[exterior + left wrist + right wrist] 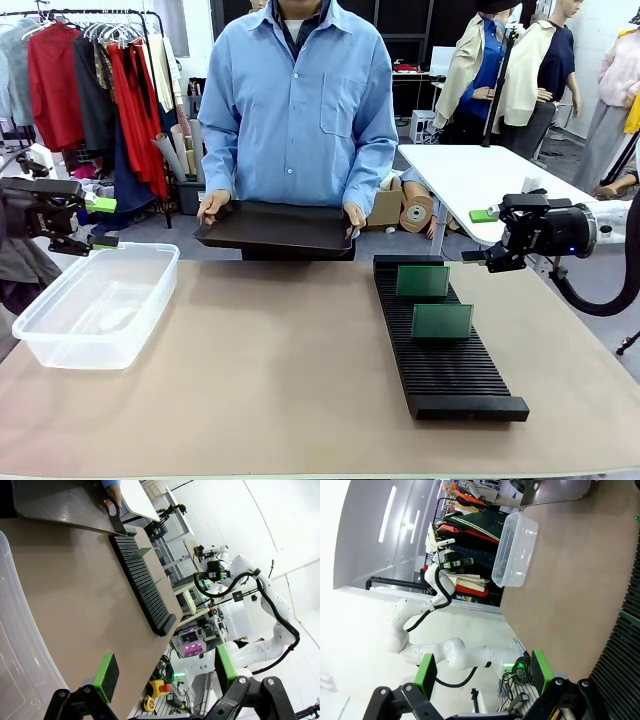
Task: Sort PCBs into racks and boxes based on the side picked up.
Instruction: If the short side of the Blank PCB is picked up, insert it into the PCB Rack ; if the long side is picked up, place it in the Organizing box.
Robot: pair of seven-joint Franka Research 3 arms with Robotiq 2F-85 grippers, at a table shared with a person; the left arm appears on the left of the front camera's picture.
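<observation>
Two green PCBs (422, 281) (442, 321) stand upright in slots of the long black rack (450, 370) on the table's right side. The clear box (85, 352) sits at the left and looks empty. My left gripper (100, 222) hangs open in the air above the box's far left corner, holding nothing. At the far right, beyond the rack's back end, my right gripper (480, 235) is open and holds nothing. The left wrist view shows its open fingers (106, 676), the rack (142, 585) and one PCB (139, 554). In the right wrist view, open fingers (540, 669) frame the box (515, 550).
A person in a blue shirt stands at the far side, both hands holding a flat black tray (275, 230) just above the table's far edge. The brown table between box and rack is bare. A white table stands behind at the right, a clothes rail at the back left.
</observation>
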